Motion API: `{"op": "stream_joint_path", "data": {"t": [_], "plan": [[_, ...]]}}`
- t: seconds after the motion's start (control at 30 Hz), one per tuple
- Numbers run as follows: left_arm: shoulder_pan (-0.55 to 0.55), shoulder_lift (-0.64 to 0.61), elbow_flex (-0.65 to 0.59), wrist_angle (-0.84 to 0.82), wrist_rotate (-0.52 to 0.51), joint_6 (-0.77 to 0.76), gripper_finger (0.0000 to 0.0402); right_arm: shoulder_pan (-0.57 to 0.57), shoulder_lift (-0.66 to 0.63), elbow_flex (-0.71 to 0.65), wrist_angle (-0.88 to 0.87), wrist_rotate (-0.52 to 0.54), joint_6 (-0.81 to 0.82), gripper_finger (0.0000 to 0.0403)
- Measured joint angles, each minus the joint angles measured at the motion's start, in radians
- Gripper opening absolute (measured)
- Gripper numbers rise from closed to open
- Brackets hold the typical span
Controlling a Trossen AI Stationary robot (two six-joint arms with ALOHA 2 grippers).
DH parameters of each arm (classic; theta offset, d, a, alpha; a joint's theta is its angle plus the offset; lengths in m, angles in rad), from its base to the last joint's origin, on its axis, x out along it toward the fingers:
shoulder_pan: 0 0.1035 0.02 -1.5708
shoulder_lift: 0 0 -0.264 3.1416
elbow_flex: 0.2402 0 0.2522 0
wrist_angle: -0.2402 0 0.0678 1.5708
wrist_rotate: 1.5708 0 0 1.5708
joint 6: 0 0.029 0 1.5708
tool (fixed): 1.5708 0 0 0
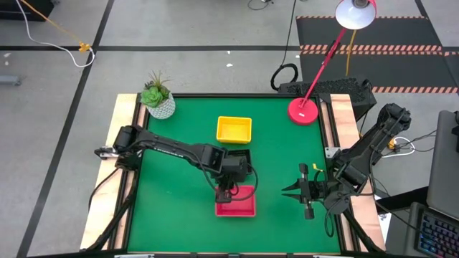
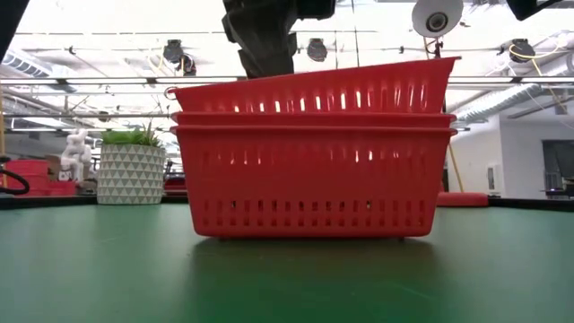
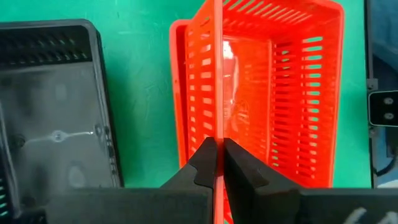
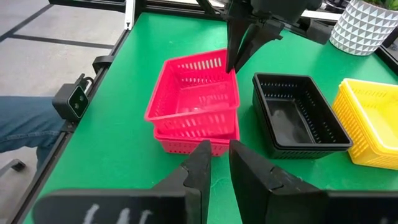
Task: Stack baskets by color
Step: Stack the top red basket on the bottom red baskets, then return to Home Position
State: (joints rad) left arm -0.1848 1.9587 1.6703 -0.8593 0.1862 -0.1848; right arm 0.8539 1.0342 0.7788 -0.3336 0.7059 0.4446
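1. The left gripper hangs directly over the red stack, its two dark fingers pinched on the thin side wall of the top red basket. The gap between the fingers is only as wide as that wall, so it is grasping the basket by its rim.
2. The top red basket sits tilted in the red stack. In the low view the end under the gripper is low and the far end rides high, so it is not yet nested flat. Judged from this, the coming move turns on that tilt: letting go or pressing down so the basket drops level.
3. The long axis of the red stack runs side to side across the bench, and the left gripper holds one long wall near a corner.
4. Just beside the red stack, towards the plant pot, lie the black baskets, mostly hidden under the left arm in the high view. Beyond them sit the yellow baskets; how many are in either pile I cannot tell.
5. The right gripper waits well apart from the red stack, on the side away from the plant pot. Its fingers stand slightly apart and hold nothing. The left arm is clearly the nearer one.
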Motion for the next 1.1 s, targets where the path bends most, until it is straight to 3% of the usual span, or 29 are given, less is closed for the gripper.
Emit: {"op": "stream_joint_path", "data": {"t": [0.17,0.57,0.83,1.1], "plan": [[-0.001,0.0,0.0,-0.002,-0.007,0.002,0.0024,0.0,0.0,0.0,0.0,0.0,0.0,0.0049],[-0.002,0.0,0.0,0.001,-0.067,-0.004,0.009,0.0,0.0,0.0,0.0,0.0,0.0,0.0049],[-0.001,-0.052,0.001,0.024,-0.099,-0.012,0.0093,0.0,0.0,0.0,0.0,0.0,0.002,0.0049],[-0.043,-0.192,0.002,0.033,-0.272,0.044,0.0092,-0.002,0.0,0.0,0.01,0.031,0.014,0.0049]]}}
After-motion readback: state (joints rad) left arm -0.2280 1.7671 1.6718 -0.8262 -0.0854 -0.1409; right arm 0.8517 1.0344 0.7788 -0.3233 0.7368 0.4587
